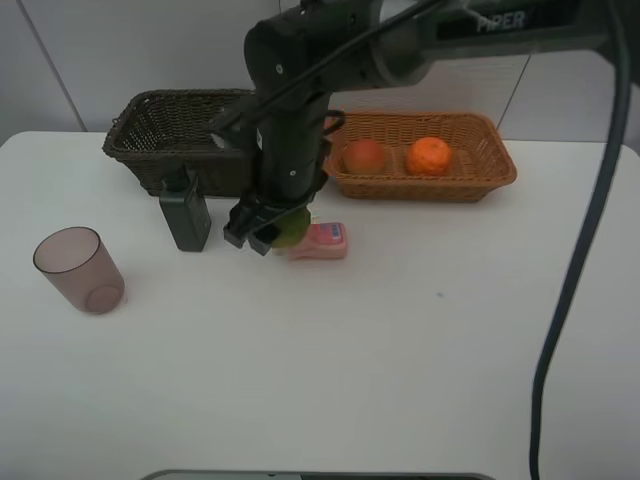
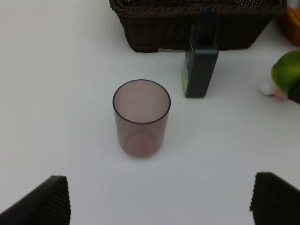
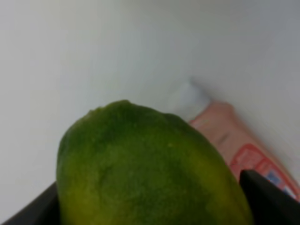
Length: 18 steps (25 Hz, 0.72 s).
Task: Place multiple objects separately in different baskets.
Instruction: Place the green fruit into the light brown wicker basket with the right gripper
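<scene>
Green oval fruit is clamped between the jaws of the right gripper, with the pink bottle lying just beside them. A straight lift is advised, so that the bottle is not knocked. Jaws of the left gripper are spread wide, cup ahead.

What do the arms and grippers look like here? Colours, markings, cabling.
Right arm: glossy black with rounded joint housings, white PIPER lettering, and a thick black cable hanging alongside. Right gripper: black. Left gripper: matte black fingers with ribbed faces. Left arm itself not visible.
</scene>
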Tool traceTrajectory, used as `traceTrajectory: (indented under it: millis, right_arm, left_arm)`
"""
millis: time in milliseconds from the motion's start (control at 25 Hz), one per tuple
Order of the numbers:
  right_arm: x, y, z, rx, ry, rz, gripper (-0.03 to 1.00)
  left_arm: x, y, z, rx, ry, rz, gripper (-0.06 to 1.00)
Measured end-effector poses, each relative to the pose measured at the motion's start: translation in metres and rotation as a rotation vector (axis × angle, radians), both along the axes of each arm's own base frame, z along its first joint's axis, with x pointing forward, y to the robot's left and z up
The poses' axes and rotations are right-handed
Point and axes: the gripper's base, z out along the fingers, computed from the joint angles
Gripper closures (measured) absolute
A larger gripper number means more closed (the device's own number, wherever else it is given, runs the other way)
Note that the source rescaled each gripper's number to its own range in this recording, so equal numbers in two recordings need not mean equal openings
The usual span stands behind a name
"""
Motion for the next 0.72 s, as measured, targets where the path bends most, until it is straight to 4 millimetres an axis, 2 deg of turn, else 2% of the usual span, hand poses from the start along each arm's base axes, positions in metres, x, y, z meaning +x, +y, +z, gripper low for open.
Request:
traceTrajectory:
  millis: [480,720]
  right_arm:
    - [0.056,-0.041,0.05,0.098,-0.047,-0.389,0.59]
    - [0.085,-0.074,0.059,0.117,-0.133,-0.55,0.59]
  left_arm:
    - [0.0,0.0,0.0,0.0,0.0,0.0,-0.05]
    - [0.0,0.0,0.0,0.0,0.0,0.0,-0.05]
